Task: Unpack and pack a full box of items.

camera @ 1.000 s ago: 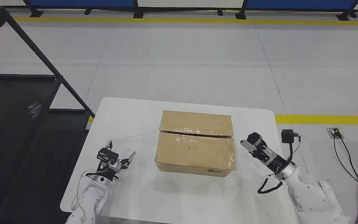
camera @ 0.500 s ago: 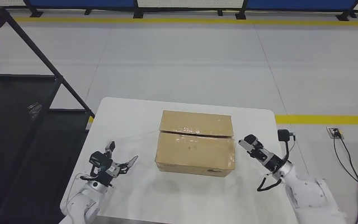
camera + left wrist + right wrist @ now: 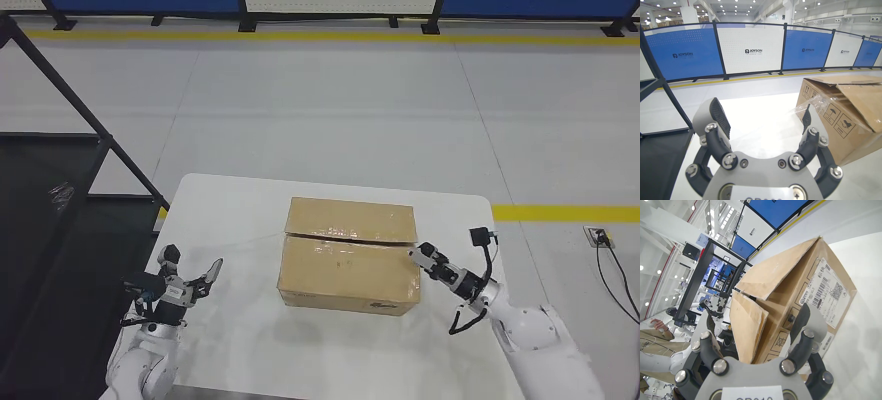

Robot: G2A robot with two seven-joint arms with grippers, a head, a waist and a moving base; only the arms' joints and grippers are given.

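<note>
Cardboard box (image 3: pixel 348 256), brown, corrugated and rectangular, stands at the middle of the white table (image 3: pixel 230 210), its two top flaps nearly shut, with loose clear tape (image 3: pixel 817 99) at its left end. Left gripper (image 3: pixel 192 262), ribbed black pads spread wide and empty, hovers near the table's left edge. Right gripper (image 3: pixel 421 251), likewise spread, is at the box's right end beside the white label (image 3: pixel 829 289).

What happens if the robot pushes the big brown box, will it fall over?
Probably not: the box is low and wide and sits flat on the table, so it should slide rather than tip. Its top flaps are slightly ajar, so they would likely bend if pressed.
</note>
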